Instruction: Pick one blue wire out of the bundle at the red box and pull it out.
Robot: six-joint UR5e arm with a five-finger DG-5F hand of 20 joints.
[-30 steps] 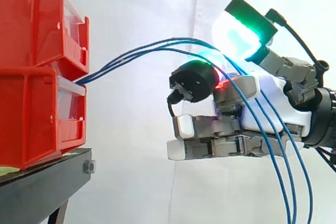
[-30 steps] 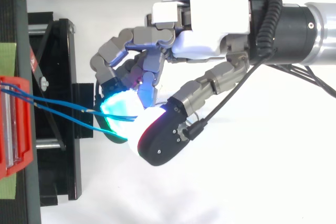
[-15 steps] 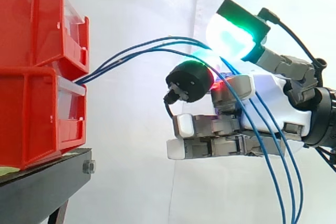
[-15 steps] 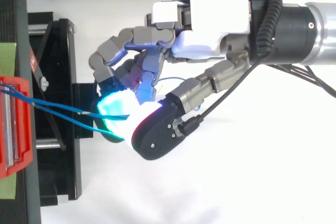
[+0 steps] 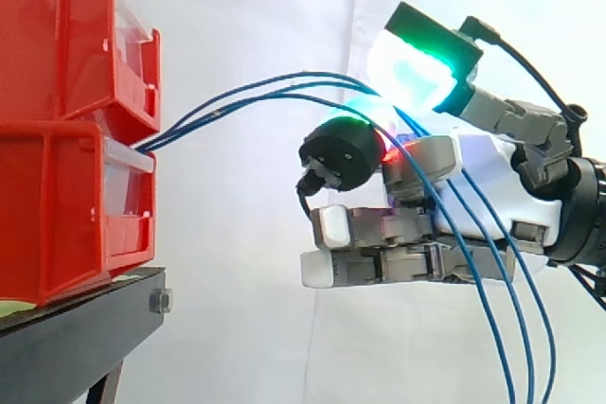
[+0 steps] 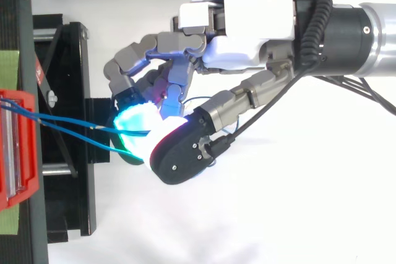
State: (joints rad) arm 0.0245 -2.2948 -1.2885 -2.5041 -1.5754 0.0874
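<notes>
We have the hand (image 5: 483,186) right of the red box (image 5: 57,215), with thumb and a curled finger pinched together on the blue wires (image 5: 284,80) where they arch. More than one may be caught; the glow hides it. The wires' left ends sit in the box, so the pull remains.

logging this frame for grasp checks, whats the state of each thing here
blue wires: ends at the red bins' front, arching across to the hand, then hanging down
hand: shut, thumb and a finger pinching the blue wires, lower fingers straight
red bins: stacked two high on the black stand
black stand: carrying the bins
</notes>
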